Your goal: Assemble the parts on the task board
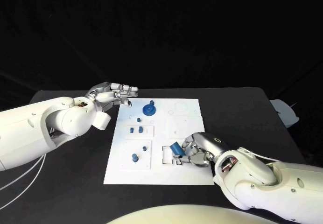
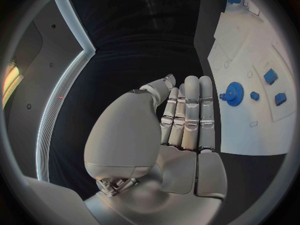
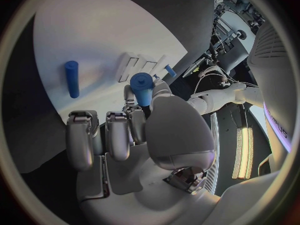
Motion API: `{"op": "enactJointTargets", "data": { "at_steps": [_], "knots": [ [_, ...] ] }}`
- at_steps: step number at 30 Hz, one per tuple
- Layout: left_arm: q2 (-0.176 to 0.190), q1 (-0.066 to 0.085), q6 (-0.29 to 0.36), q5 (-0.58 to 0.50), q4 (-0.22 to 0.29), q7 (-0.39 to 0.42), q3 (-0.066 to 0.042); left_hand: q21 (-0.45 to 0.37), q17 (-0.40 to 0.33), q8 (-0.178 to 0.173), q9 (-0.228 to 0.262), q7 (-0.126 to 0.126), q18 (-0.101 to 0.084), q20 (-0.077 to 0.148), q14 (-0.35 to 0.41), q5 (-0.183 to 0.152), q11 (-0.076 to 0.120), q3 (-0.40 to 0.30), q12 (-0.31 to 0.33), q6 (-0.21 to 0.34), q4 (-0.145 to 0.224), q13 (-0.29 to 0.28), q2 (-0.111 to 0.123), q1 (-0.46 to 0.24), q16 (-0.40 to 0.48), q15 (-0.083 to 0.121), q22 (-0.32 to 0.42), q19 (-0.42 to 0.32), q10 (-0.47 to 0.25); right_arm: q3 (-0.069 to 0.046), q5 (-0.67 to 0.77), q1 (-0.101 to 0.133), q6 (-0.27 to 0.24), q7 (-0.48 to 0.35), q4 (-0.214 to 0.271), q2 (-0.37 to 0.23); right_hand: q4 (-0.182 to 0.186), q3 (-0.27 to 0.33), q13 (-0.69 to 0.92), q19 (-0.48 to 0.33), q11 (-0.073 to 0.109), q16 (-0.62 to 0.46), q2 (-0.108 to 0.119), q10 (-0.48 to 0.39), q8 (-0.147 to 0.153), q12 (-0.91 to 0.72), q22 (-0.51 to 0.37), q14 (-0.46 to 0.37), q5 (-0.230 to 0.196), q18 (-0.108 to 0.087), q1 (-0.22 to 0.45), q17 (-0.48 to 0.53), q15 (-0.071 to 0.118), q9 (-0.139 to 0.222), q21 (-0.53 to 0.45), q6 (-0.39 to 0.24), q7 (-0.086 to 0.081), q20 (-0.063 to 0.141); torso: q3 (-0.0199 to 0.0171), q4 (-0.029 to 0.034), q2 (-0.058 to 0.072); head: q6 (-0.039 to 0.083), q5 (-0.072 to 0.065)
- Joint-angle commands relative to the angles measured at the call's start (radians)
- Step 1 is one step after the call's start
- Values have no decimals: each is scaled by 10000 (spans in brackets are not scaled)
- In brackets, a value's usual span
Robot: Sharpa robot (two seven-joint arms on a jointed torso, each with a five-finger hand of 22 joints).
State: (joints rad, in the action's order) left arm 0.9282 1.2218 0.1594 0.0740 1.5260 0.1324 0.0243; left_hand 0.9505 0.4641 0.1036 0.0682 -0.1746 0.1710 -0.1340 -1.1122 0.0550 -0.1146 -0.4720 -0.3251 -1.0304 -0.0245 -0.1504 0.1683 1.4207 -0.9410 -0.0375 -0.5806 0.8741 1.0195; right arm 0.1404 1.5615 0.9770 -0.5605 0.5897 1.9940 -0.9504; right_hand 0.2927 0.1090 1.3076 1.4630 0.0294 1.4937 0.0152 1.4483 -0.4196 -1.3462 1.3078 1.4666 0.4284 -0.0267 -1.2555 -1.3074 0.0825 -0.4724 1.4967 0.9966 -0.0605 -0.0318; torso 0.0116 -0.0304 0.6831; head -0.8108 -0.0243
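Note:
The white task board [image 1: 188,175] lies in the middle of the black table. My right hand [image 1: 199,150] hovers over the board's near right part and pinches a blue cylinder [image 1: 178,148], tilted, by a slotted recess [image 1: 168,157]. The right wrist view shows that cylinder [image 3: 142,87] between thumb and fingers, with another blue peg [image 3: 72,78] lying on the board [image 3: 94,40]. My left hand [image 1: 114,95] hangs at the board's far left corner, fingers straight and holding nothing [image 2: 184,120]. A blue gear [image 1: 149,110] sits near it, also visible as the gear [image 2: 234,93].
Several small blue parts stand in the board's left half, among them one pair [image 1: 136,130] and a lower piece [image 1: 135,158]. A pale object [image 1: 286,113] sits at the table's right edge. Bare black table [image 1: 67,191] lies left of the board.

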Motion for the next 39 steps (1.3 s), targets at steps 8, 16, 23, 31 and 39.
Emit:
{"op": "enactJointTargets", "data": {
  "at_steps": [8,16,23,31,39],
  "knots": [
    [-30,2,-188,-36,70,34,-4,-52,-15,36,3,-24,126,-16,71,-24,-7,58,-58,69,-10,-9,-82,-41,-50,-31,10,28,-63,-4,-555,9,641,20,-329,459,-10,345,774,779,17,48,-159,97,-376,42,2416,766,102,104,607,-1211,74,-718,9,362,219,82,-10,-8,5,3,44],
    [-18,3,-194,-36,83,22,-4,-52,-15,36,3,-24,126,-16,71,-24,-7,58,-58,69,-10,-9,-82,-41,-50,-31,10,28,-63,-5,-630,35,648,36,-520,617,-13,610,798,783,38,51,-207,118,-390,44,2418,768,-63,105,993,-1222,92,-829,19,395,247,97,-17,-13,3,-10,79],
    [-23,3,-215,-36,85,3,-4,-70,-20,43,3,-23,126,-21,84,-24,-8,67,-75,73,-12,-10,-84,-41,-52,-33,20,24,-90,-5,-685,45,724,34,-609,713,-12,851,832,780,48,51,-181,139,-397,33,2416,768,-262,104,1258,-1226,102,-926,12,414,261,107,-17,-21,3,-21,83],
    [-14,3,-206,-36,89,-5,-4,-70,-20,43,3,-23,126,-21,84,-24,-8,67,-75,73,-12,-10,-84,-41,-52,-33,20,24,-90,-5,-701,47,665,50,-740,815,-16,1003,824,761,50,35,-204,128,-391,70,2403,762,-670,95,1422,-1201,103,-998,-32,408,261,110,-13,-15,11,-9,97],
    [10,4,-188,-36,100,-14,-4,-70,-20,43,3,-23,126,-21,84,-24,-8,67,-75,73,-12,-10,-84,-41,-52,-33,20,24,-90,-5,-668,48,487,42,-833,884,36,1092,637,663,0,-86,517,-32,-312,416,2335,719,-2577,44,2580,-1014,56,-1216,-266,287,195,77,-11,-18,8,-19,107]
  ]
}}
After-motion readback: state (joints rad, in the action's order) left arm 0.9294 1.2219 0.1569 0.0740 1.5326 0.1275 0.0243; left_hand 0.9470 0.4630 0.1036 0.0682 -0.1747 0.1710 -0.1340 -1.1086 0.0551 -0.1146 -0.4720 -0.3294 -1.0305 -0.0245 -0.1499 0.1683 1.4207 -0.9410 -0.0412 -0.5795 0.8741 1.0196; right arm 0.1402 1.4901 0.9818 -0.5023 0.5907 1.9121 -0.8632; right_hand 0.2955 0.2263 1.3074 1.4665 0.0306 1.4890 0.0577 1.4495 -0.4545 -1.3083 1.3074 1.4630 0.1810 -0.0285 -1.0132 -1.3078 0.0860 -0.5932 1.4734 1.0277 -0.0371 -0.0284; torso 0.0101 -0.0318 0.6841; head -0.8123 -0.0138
